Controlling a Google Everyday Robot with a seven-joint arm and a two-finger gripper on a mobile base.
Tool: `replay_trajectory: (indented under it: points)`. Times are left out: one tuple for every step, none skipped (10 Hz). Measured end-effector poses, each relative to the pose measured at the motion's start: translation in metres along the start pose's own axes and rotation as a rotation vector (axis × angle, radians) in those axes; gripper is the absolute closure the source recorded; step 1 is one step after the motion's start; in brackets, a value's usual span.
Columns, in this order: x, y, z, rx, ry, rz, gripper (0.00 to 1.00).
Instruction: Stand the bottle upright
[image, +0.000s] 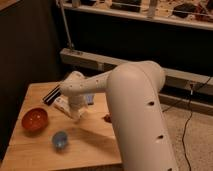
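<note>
The bottle is small, white and oblong, and lies on its side on the wooden table, left of centre. My gripper is at the end of the white arm, which reaches in from the right. It hangs low over the table right next to the bottle's right end and hides part of it. I cannot tell whether it touches the bottle.
A flat black bar lies just behind the bottle. A red bowl sits at the left and a small blue cup in front. A small red-brown piece lies right of the gripper. A dark shelf unit stands behind the table.
</note>
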Motion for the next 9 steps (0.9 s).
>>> replay_trajectory:
  points:
    - [0.002,0.001,0.002,-0.001,0.003,-0.002,0.35]
    - [0.003,0.002,0.005,0.0,0.005,-0.006,0.35]
    - [0.003,0.002,0.007,-0.002,0.005,-0.005,0.35]
    - [0.002,0.002,0.009,-0.004,0.003,-0.004,0.35]
    - [0.001,0.003,0.01,-0.007,0.001,-0.001,0.35]
    - [0.0,0.003,0.012,-0.01,0.0,0.001,0.35]
    - [0.0,0.005,0.014,-0.013,0.003,0.001,0.35]
    - [-0.001,0.006,0.016,-0.014,0.006,-0.002,0.36]
    - [0.0,0.008,0.019,-0.012,0.017,-0.007,0.42]
